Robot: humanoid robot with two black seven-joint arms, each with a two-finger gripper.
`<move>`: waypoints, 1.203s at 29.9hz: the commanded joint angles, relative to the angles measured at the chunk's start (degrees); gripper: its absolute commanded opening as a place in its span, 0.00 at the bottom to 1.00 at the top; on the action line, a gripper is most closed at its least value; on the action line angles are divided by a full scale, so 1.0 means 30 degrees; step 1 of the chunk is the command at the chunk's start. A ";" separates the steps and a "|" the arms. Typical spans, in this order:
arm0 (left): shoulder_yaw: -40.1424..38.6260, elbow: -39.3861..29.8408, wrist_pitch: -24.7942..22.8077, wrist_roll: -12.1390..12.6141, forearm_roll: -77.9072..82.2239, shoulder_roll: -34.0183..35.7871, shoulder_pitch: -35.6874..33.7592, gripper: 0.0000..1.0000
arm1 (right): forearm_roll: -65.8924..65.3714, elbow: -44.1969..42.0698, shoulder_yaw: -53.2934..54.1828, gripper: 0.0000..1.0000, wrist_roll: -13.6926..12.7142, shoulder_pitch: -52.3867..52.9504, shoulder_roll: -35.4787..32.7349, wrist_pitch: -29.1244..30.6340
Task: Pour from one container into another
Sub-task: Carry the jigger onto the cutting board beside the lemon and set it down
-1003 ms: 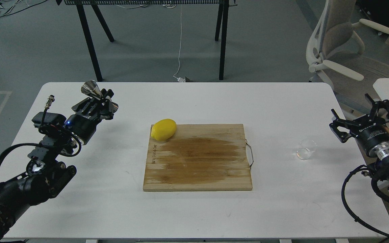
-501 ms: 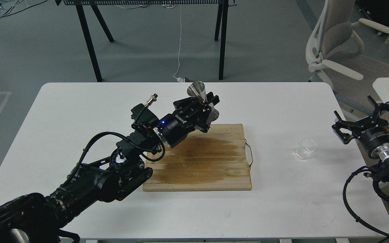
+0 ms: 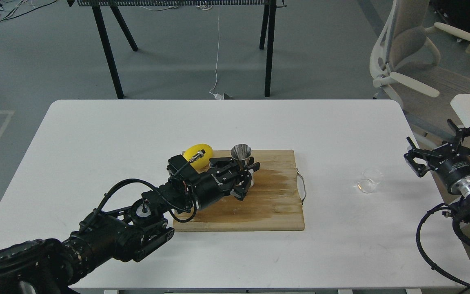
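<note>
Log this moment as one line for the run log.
left gripper: shut on jigger, upright over cutting board | right gripper: open, empty | clear cup: on table, untouched | pour: not begun

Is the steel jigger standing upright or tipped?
Upright: the steel jigger shows its open mouth on top, held at the waist by the left tool.

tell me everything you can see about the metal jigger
The jigger is small, shiny steel, hourglass-shaped: two cones joined at a narrow waist. It stands upright with its open upper cone facing up, over the wooden cutting board, right of the lemon. The left tool is shut around its lower part, hiding its base.
</note>
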 commanded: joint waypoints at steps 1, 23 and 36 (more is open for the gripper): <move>0.0063 0.0121 0.0001 0.0001 -0.0078 -0.0003 0.0060 0.12 | 0.0001 -0.0058 -0.0001 0.99 0.0002 -0.0009 -0.0002 0.0000; 0.0122 0.0004 0.0001 0.0001 -0.0078 -0.0003 0.0587 0.81 | 0.0001 -0.0146 -0.0001 0.99 0.0002 -0.0039 0.0116 0.0000; -0.0053 -0.0084 0.0001 0.0001 -0.0107 -0.0003 0.1525 0.99 | 0.0001 -0.0146 -0.0001 1.00 0.0002 -0.0098 0.0145 0.0000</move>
